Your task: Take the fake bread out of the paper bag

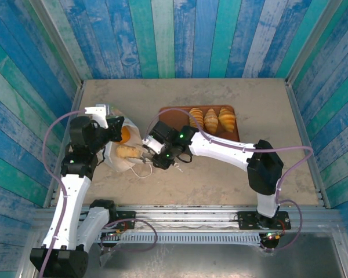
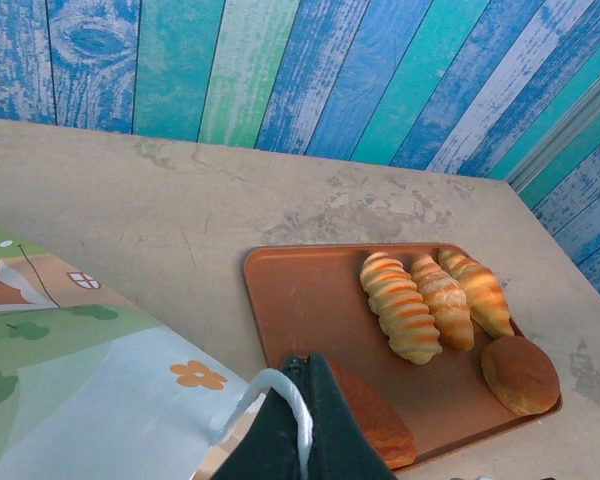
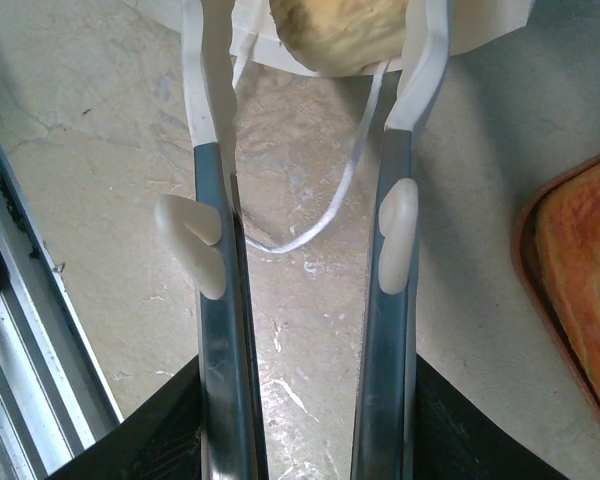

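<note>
Paper bag lies on its side at the left of the surface, mouth facing right. Flower print is visible on its flank in the left wrist view.

Left gripper sits at the bag's upper edge. In its wrist view the gripper is pinched fully closed on the thin white handle.

Right gripper is at the bag mouth. Its jaws stand moderately apart, with the white fingertips either side of a pale golden pastry that sits just inside the mouth. There is a gap on the left finger's side; I cannot tell whether the right finger touches. A loose loop lies on the surface between the fingers.

Tray sits right of the bag, near the back. It carries three croissants side by side, a round bun and a reddish-brown loaf partly hidden behind the left gripper.
</note>
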Robot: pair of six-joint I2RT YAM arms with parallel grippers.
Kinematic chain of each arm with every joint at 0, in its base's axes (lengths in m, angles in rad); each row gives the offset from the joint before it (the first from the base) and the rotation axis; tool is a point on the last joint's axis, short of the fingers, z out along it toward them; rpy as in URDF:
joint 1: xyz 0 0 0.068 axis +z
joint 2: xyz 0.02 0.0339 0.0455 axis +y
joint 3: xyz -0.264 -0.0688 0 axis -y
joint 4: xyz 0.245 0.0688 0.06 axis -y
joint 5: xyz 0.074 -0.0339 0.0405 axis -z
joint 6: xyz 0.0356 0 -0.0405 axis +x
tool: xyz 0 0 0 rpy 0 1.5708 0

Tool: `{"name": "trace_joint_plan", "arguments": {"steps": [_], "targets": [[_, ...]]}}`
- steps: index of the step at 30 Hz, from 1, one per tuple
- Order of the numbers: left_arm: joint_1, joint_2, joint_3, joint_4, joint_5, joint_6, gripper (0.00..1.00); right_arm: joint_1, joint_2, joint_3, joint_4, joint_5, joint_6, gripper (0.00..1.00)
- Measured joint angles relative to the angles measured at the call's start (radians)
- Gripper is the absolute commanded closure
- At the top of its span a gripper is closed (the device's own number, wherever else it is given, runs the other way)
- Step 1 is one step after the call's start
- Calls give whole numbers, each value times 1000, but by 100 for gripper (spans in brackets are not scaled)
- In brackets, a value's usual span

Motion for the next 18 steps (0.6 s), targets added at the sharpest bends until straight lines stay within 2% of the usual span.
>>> {"name": "trace_joint_plan", "arguments": {"steps": [10, 18], "targets": [[0, -7, 0, 0, 11, 0, 100, -48, 67, 101, -10, -55, 51, 53], [0, -8, -1, 0, 18, 0, 100, -65, 116, 101, -44, -150, 103, 54]]}}
